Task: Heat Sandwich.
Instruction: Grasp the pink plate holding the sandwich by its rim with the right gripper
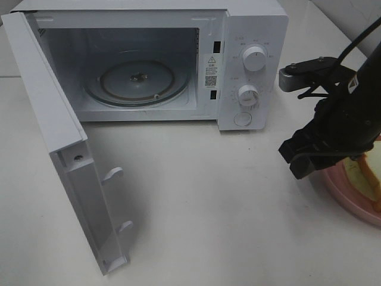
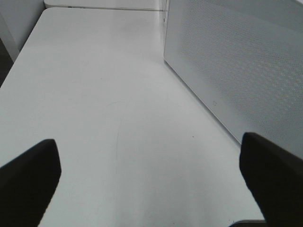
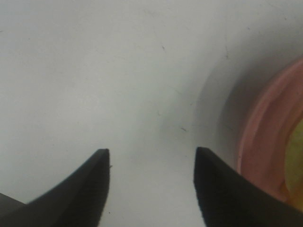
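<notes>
The sandwich (image 1: pixel 365 171) lies on a pink plate (image 1: pixel 344 192) at the far right edge of the counter (image 1: pixel 196 196), well apart from the microwave (image 1: pixel 256 24). Both are cut off by the frame and partly covered by the right arm, so only a strip of white bread with tan crust and a bit of orange filling shows. The right claw (image 1: pixel 302 162) hangs just beside the plate's left rim. In its wrist view its 2 dark fingers (image 3: pixel 90 189) stand parted with bare counter between them, gripping nothing; only a blurred pink arc and a yellowish smear show at that picture's edge. I cannot tell whether a fingertip touches the rim. The microwave door (image 1: pixel 53 137) is swung wide, its lower corner just inside the frame, and the glass turntable (image 1: pixel 140 77) inside is bare. 2 knobs (image 1: pixel 255 58) and a round button (image 1: pixel 242 119) sit on the control panel, their markings too small to read. The left claw (image 2: pixel 149 142) shows only in its wrist view, spread wide over bare counter and holding nothing, with just the fingertips in frame beside a white dotted panel (image 2: pixel 236 61).
</notes>
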You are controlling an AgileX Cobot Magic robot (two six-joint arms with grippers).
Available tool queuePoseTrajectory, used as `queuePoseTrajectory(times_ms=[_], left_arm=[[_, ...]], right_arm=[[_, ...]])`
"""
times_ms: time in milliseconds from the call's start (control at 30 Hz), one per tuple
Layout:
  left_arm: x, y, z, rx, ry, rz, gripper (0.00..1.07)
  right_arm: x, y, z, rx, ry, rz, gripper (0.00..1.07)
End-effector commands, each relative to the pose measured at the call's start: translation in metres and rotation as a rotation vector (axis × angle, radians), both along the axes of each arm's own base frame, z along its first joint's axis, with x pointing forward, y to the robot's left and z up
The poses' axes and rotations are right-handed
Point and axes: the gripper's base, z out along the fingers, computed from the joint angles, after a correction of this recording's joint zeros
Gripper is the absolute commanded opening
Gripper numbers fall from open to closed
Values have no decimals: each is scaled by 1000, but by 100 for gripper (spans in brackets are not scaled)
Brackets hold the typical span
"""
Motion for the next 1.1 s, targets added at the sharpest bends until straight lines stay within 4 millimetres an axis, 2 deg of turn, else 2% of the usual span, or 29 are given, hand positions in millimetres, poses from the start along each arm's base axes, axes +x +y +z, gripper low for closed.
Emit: queuePoseTrajectory(times_ms=[33, 67, 100, 200, 500, 633, 867, 1100], left_arm=[[-3, 0, 0, 0, -27, 2, 98], [-3, 0, 0, 0, -27, 2, 98], [-3, 0, 0, 0, -27, 2, 98], [-3, 0, 0, 0, -27, 2, 98], [-3, 0, 0, 0, -27, 2, 98], [-3, 0, 0, 0, -27, 2, 98], [-3, 0, 0, 0, -27, 2, 98], [-3, 0, 0, 0, -27, 2, 98]], right_arm=[[1, -11, 3, -19, 17, -37, 79], [2, -16, 3, -35, 17, -44, 88], [3, -18, 3, -35, 19, -53, 91], [4, -25, 2, -44, 21, -74, 94], [9, -36, 2, -90, -2, -142, 92], [13, -37, -8, -122, 15, -161, 91], [27, -35, -36, -144, 33, -177, 89], [33, -36, -52, -172, 53, -175, 89]])
